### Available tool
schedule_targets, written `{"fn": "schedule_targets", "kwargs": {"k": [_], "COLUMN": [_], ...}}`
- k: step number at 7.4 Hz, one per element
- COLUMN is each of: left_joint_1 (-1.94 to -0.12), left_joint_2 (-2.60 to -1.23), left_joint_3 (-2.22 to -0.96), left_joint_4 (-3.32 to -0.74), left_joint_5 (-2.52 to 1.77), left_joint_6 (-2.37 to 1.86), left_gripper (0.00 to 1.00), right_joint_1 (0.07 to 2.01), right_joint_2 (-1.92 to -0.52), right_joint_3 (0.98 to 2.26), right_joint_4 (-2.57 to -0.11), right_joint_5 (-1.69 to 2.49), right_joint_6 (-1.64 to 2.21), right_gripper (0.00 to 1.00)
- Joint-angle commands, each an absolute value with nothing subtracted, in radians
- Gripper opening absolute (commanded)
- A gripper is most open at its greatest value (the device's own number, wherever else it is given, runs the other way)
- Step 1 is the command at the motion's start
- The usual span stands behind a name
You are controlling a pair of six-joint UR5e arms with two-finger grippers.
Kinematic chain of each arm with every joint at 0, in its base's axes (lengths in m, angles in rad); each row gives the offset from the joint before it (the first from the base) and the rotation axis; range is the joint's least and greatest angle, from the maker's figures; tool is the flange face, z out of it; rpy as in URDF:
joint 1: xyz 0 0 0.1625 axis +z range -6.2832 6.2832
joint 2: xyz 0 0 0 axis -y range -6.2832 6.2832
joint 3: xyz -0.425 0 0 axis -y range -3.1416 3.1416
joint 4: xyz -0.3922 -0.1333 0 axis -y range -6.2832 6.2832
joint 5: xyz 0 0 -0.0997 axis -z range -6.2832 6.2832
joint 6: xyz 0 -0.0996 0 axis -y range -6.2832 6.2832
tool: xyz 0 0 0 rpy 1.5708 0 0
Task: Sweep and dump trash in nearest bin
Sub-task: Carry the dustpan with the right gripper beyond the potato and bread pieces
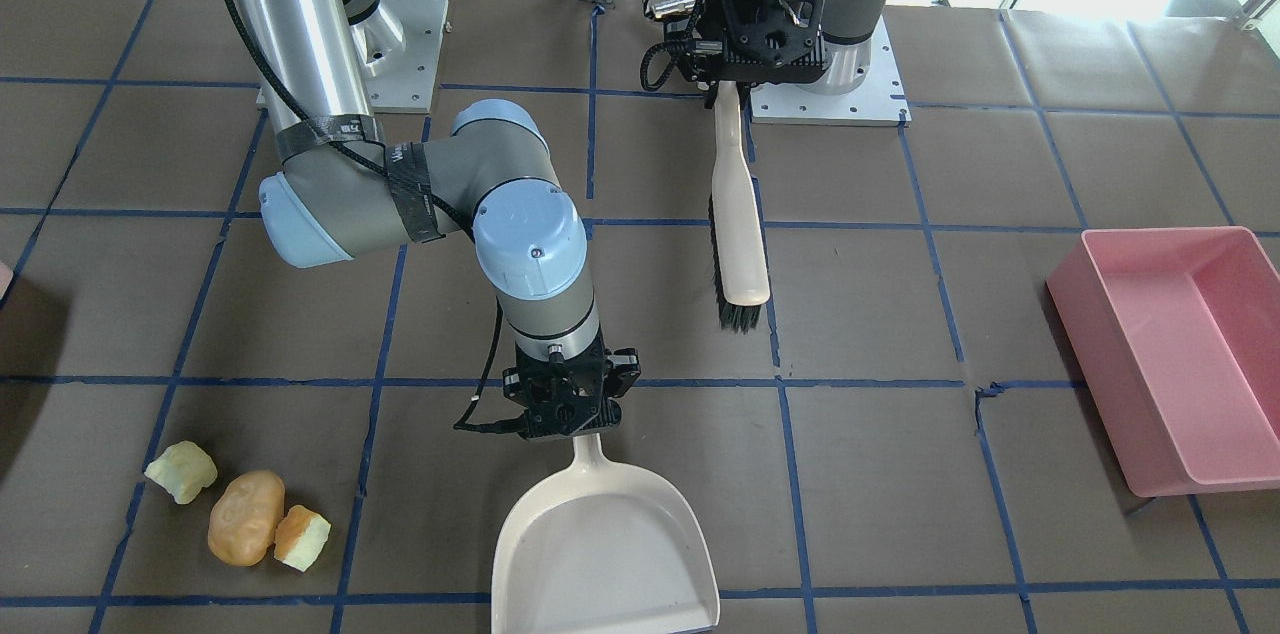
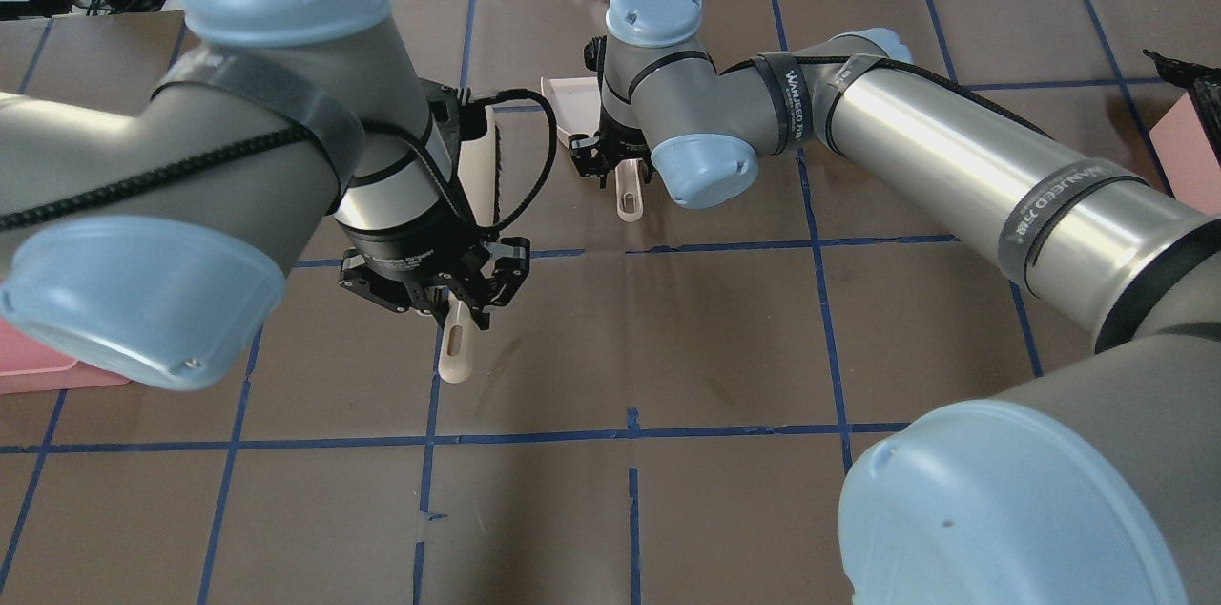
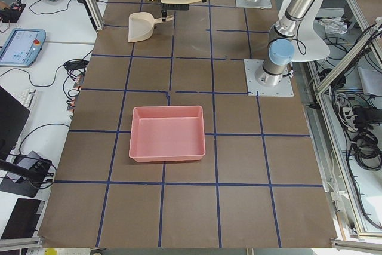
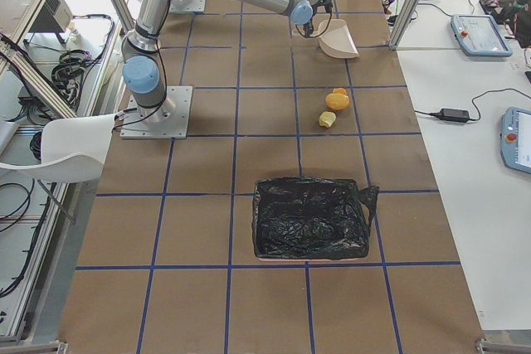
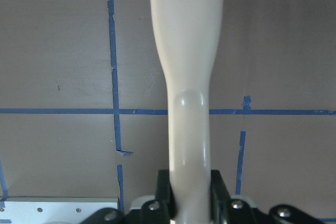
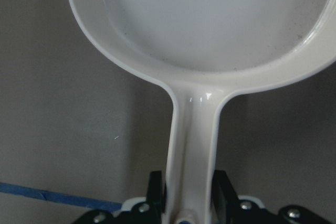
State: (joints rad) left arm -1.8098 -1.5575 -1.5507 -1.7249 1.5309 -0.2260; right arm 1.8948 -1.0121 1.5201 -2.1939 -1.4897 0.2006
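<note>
The trash lies in a cluster on the brown table: an orange-tan potato-shaped piece between two pale yellow-green chunks; the cluster also shows in the exterior right view. My right gripper is closing on the handle of a cream dustpan, which is empty and sits apart from the trash; the handle shows in the right wrist view. My left gripper is shut on the handle of a cream brush with black bristles, near my base; the handle shows in the left wrist view.
A pink bin stands at the table end on my left side. A bin lined with a black bag stands at the end on my right side, beyond the trash. Blue tape lines grid the table.
</note>
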Motion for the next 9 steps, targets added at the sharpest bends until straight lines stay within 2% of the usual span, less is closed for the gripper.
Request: {"fn": "schedule_targets", "kwargs": {"k": [1,3,5,9], "left_joint_1": [-1.804,-1.804,-1.757,-1.726], "left_joint_2": [-1.682,-1.735,-1.723,-1.72], "left_joint_3": [-1.352,-1.284,-1.256,-1.256], "left_joint_4": [-1.738,-1.741,-1.832,-1.83], "left_joint_5": [1.528,1.496,1.483,1.457], "left_joint_6": [-0.138,-0.135,-0.135,-0.104], "left_gripper": [0.0,0.01,0.0,0.0], "right_joint_1": [1.878,1.835,1.711,1.398], "right_joint_2": [-1.028,-1.11,-1.236,-1.417], "right_joint_3": [1.511,1.508,1.506,1.499], "right_joint_4": [-2.177,-2.075,-1.88,-1.607], "right_joint_5": [-1.489,-1.489,-1.493,-1.592], "right_joint_6": [0.192,0.102,-0.09,-0.611], "right_gripper": [0.05,0.05,0.05,0.05]}}
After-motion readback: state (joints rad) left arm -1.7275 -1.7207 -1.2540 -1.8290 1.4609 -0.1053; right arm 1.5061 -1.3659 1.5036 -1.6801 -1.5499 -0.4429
